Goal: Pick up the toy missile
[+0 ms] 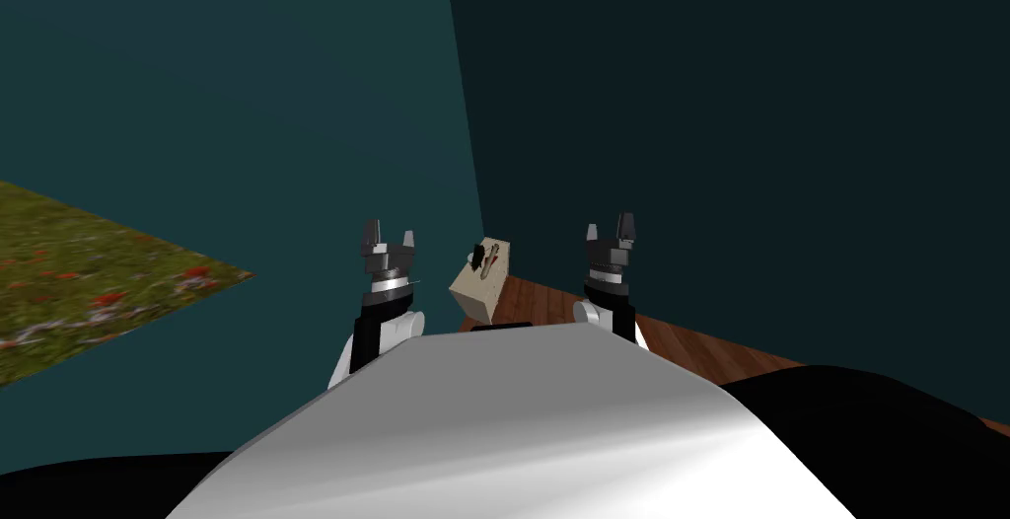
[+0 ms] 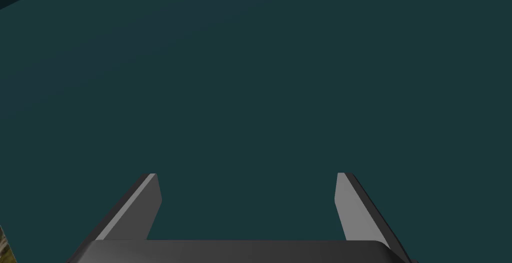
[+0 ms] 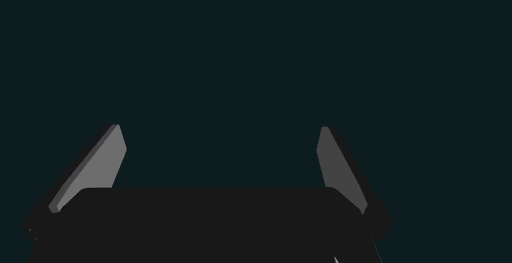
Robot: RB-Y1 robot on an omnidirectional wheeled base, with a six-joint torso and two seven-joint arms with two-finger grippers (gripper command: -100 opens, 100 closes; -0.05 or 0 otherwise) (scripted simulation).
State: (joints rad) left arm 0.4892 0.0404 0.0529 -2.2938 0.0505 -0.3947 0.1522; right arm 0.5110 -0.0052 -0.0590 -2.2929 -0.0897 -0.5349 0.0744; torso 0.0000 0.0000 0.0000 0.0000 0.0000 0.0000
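Reddish wood-plank floor (image 1: pixel 710 345), smooth matt teal wall (image 1: pixel 247 99)

Setting: an indoor room, domestic by the look of it. Two plain teal walls (image 1: pixel 247 99) met in a corner, the right one darker. A reddish-brown plank floor (image 1: pixel 690 331) ran along the foot of the darker wall. A small beige box-shaped cabinet (image 1: pixel 478 294) stood on that floor at the corner. A flat panel (image 1: pixel 89 276) patterned with grass and red flowers showed at the left wall; rug or picture, could not tell.
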